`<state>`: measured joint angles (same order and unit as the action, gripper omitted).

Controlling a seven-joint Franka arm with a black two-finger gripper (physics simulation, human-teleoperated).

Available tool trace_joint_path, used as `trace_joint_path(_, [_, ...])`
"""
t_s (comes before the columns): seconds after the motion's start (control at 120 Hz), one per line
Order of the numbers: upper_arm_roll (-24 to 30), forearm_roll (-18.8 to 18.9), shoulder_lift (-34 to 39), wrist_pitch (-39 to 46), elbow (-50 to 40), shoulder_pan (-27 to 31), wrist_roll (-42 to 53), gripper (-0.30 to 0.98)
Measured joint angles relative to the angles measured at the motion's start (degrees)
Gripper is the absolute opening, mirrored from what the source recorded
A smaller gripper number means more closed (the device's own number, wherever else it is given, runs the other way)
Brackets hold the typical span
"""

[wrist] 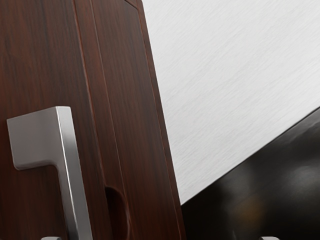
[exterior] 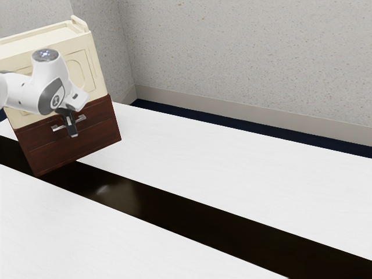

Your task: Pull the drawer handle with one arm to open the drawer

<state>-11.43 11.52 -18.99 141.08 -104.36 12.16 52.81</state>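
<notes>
My gripper point(exterior: 72, 132) is at the front of the dark red-brown drawer point(exterior: 102, 131), overlapping the middle of its silver handle point(exterior: 57, 128). No gap shows around the drawer front. In the wrist view the handle point(wrist: 70, 150) stands out from the brown drawer front point(wrist: 40, 60). Two pale fingertips of the gripper point(wrist: 160, 238) peek in at the lower edge, set wide apart, so it is open. The handle's bar runs down between them, much closer to one tip than the other. Contact with the handle cannot be made out.
The cabinet's cream upper part point(exterior: 87, 64) rises above the drawer, close to the arm. A white tabletop point(exterior: 232, 157) with a glossy black strip point(exterior: 174, 212) extends toward the exterior view's right. A speckled wall point(exterior: 244, 52) stands behind.
</notes>
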Motion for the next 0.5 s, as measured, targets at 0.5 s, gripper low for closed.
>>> trace_joint_path(0.5, [0.0,-0.8,-2.1,0.3,1.3,0.3,-0.4,0.52])
